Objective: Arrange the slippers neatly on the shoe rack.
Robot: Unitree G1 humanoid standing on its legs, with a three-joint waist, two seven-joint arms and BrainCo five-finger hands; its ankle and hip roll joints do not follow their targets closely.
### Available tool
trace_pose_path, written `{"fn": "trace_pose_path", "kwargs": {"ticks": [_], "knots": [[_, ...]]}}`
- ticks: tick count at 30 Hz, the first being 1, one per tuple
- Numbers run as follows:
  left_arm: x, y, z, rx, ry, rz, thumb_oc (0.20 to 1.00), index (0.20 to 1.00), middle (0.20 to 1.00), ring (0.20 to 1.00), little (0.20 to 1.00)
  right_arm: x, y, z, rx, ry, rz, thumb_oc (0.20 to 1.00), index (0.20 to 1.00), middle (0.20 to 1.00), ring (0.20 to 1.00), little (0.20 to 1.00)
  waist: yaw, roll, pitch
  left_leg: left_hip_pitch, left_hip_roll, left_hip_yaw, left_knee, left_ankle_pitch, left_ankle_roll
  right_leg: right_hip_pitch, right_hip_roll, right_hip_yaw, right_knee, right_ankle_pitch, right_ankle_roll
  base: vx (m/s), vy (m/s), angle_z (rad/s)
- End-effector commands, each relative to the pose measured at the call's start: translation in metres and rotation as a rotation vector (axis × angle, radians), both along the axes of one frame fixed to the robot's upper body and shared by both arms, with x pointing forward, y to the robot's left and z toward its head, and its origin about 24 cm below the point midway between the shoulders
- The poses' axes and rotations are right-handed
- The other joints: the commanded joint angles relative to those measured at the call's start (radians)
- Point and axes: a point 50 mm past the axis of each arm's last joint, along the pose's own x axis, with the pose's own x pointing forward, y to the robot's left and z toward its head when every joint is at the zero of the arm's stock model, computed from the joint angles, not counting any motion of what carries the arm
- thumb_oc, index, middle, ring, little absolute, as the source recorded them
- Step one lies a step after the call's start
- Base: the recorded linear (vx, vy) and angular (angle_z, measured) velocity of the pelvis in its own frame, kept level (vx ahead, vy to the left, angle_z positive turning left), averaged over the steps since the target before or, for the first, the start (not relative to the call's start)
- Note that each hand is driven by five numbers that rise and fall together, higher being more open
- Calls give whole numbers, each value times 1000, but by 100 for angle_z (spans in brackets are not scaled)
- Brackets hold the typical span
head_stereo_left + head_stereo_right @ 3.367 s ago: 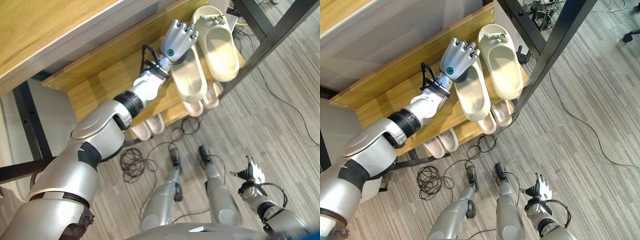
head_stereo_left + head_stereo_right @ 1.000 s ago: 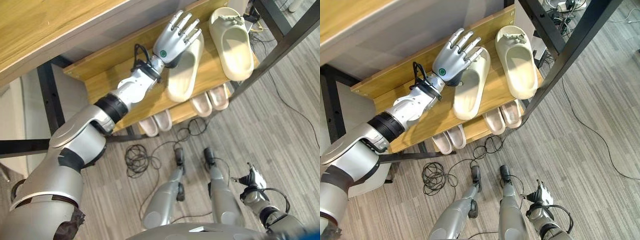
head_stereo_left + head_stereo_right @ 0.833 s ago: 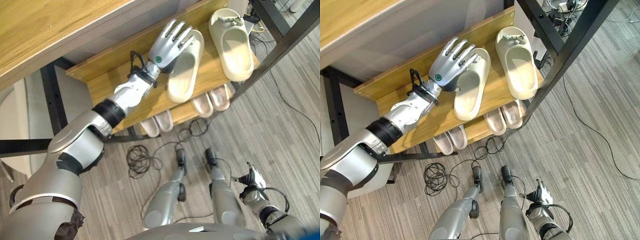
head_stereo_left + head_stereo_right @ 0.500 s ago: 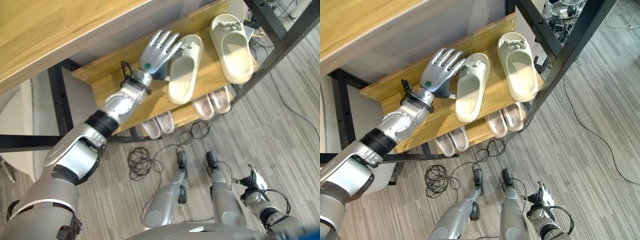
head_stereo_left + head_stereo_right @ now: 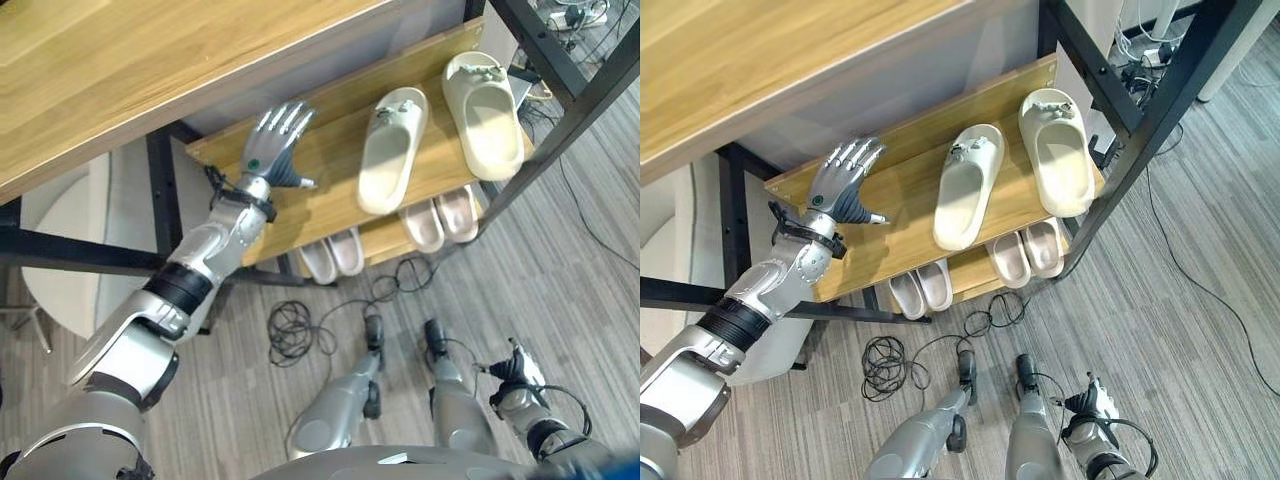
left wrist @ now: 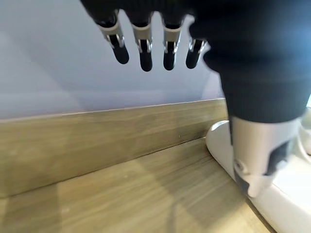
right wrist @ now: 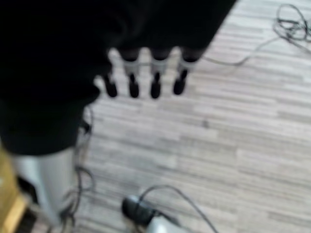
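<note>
Left eye view: left robot hand (image 5: 274, 148) over the bare left part of the shoe rack (image 5: 330, 195), straight-fingered, empty. Two cream slippers on the same shelf off to its right: near slipper (image 5: 389, 148) well apart from the hand, long axis front to back but skewed, toe swung toward the far slipper (image 5: 484, 114). Small pale pairs (image 5: 333, 255) on the lower shelf. Right robot hand (image 5: 512, 368) low by the floor, far from the rack.

Right eye view: same layout; the two cream slippers not parallel, gap closing toward their toes. Left hand clearly the nearer one for any straightening.

Left wrist view: fingers (image 6: 143, 51) extended, thumb out, nothing held; white edge of the near slipper just past the thumb.

Right wrist view: fingers (image 7: 154, 80) relaxed and spread over grey flooring, holding nothing.
</note>
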Motion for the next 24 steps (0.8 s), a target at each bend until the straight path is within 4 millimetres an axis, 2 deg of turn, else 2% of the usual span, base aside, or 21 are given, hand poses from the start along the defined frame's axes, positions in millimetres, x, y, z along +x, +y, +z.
{"fn": "trace_pose_path", "kwargs": {"ticks": [1, 12, 24], "knots": [[-4, -2, 13, -88, -30, -47, 1000, 1000, 1000, 1000, 1000, -22, -12, -4, -10, 32, -49, 1000, 1000, 1000, 1000, 1000, 11, 7, -56, -49, -73, -77, 56, -45, 8, -38, -28, -51, 143, -142, 38, 0, 0, 0], [-17, -21, -5, -217, 88, -177, 1000, 1000, 1000, 1000, 1000, -24, -12, -5, -2, 47, -56, 1000, 1000, 1000, 1000, 1000, 11, 26, -61, -46, -70, -79, 56, -43, 7, -37, -27, -49, 146, -143, 36, 0, 0, 0], [-23, -35, -31, -277, 189, -199, 1000, 1000, 1000, 1000, 1000, -20, -15, -3, -4, 37, -63, 1000, 1000, 1000, 1000, 1000, 9, 38, -58, -48, -72, -77, 53, -40, 8, -47, -26, -45, 152, -142, 35, 0, 0, 0]]}}
